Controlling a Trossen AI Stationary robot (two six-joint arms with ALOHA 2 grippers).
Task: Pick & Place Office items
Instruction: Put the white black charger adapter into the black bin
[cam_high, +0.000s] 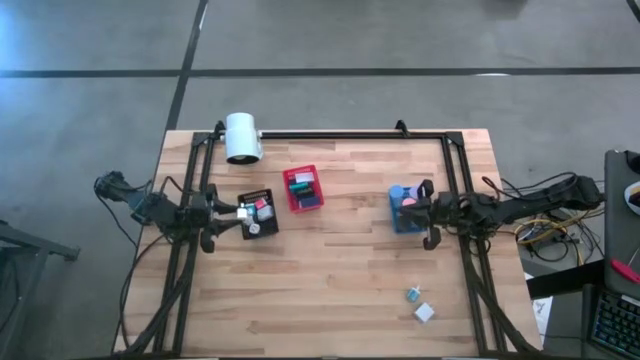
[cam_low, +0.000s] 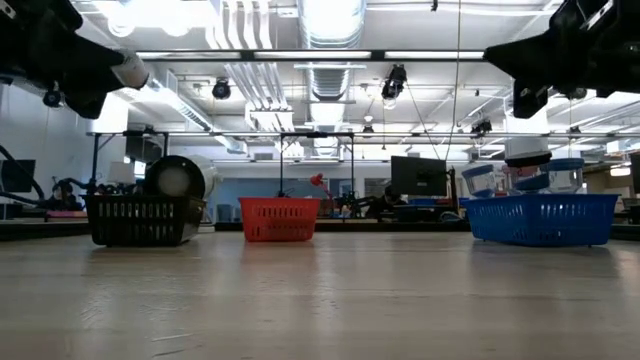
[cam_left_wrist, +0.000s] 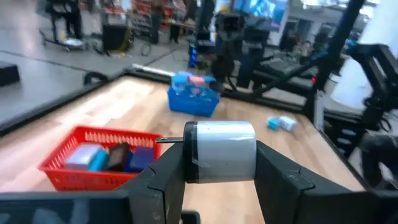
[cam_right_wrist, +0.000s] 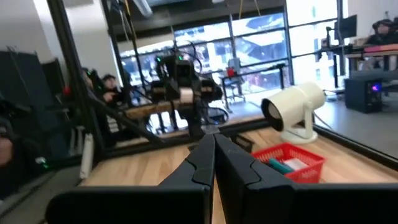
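Note:
My left gripper (cam_high: 240, 212) hovers at the left edge of the black bin (cam_high: 258, 213) and is shut on a small white cylinder with a dark end (cam_left_wrist: 221, 151). In the low view it sits high above that bin (cam_low: 140, 220). My right gripper (cam_right_wrist: 214, 155) is shut and empty, up over the right side of the blue bin (cam_high: 405, 208). A teal piece (cam_high: 412, 294) and a white block (cam_high: 424, 313) lie flat on the table near its right front corner. Pieces fill the red bin (cam_high: 303, 189), the black bin and the blue bin. My left gripper pinches the small white cylinder between its two fingers (cam_left_wrist: 273, 174), one finger at each end (cam_left_wrist: 249, 155), so the cylinder lies crosswise between them. The fingers come in level from the table's left. The cylinder is lifted clear, above the black bin.
A big white cylinder on a foot (cam_high: 241, 137) stands at the far left of the table. A dark frame rail (cam_high: 330, 134) runs along the far edge and down both sides. Bare wood spreads across the near half of the table (cam_high: 320, 290).

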